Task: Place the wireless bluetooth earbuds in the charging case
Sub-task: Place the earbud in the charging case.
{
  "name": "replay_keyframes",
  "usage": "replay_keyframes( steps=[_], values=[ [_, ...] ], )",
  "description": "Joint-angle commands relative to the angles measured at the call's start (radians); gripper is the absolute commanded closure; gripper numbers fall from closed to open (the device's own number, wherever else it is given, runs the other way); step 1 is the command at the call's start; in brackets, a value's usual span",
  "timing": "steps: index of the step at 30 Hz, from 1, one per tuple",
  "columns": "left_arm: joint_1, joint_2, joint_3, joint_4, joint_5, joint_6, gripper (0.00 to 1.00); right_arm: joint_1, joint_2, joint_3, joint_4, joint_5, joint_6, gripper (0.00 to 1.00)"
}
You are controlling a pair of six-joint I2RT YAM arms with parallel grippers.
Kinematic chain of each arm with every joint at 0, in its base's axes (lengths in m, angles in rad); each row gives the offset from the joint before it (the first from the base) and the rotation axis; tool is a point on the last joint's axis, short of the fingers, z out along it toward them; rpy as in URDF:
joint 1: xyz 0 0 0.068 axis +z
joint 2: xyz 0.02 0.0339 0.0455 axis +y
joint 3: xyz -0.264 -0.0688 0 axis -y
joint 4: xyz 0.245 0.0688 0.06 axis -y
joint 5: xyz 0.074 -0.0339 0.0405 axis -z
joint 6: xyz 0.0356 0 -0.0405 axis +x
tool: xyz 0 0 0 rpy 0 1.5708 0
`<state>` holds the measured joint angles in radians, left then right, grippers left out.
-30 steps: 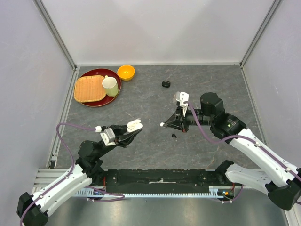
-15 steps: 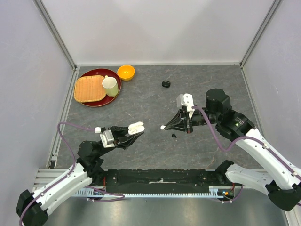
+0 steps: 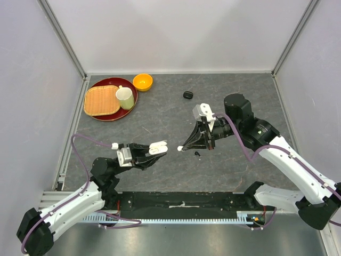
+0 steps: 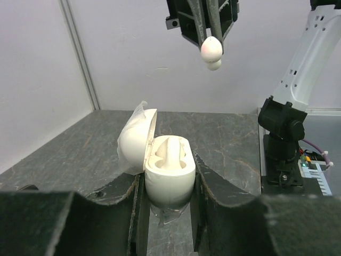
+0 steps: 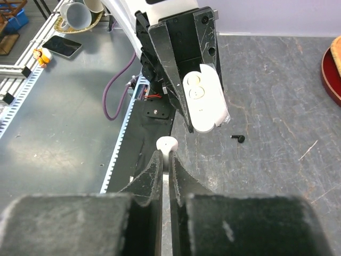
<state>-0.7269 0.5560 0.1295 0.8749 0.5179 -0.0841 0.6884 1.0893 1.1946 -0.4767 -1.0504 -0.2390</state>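
Right gripper (image 5: 165, 156) pinches a white earbud (image 5: 167, 143); left gripper (image 4: 168, 184) clamps the open charging case (image 4: 166, 160), near edge; next, align above a well.

At the centre of the right wrist view, the white earbud (image 5: 167, 144) shows only its round head. The rest is buried between the right gripper's (image 5: 165, 159) fingers. The white case's (image 4: 168, 165) base is hidden inside the left gripper (image 4: 167, 176). From above, mid-frame, the black earbud (image 3: 197, 154) is too small to show its shape.
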Motion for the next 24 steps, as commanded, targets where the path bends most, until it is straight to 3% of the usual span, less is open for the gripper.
replay_keyframes(
  steps=[1, 3, 13, 24],
  values=[
    [-0.003, 0.024, 0.028, 0.082, 0.047, -0.039, 0.98, 0.016, 0.020, 0.034, 0.035, -0.045, -0.019, 0.86],
    [-0.002, 0.035, 0.033, 0.091, 0.056, -0.040, 0.98, 0.033, 0.035, 0.030, 0.056, 0.016, -0.010, 0.84],
    [-0.002, 0.050, 0.039, 0.107, 0.085, -0.046, 0.98, 0.088, 0.115, 0.060, 0.067, 0.058, -0.040, 0.95],
    [-0.002, 0.082, 0.062, 0.082, 0.125, -0.039, 0.98, 0.125, 0.144, 0.066, 0.110, 0.076, -0.069, 0.95]
  ],
)
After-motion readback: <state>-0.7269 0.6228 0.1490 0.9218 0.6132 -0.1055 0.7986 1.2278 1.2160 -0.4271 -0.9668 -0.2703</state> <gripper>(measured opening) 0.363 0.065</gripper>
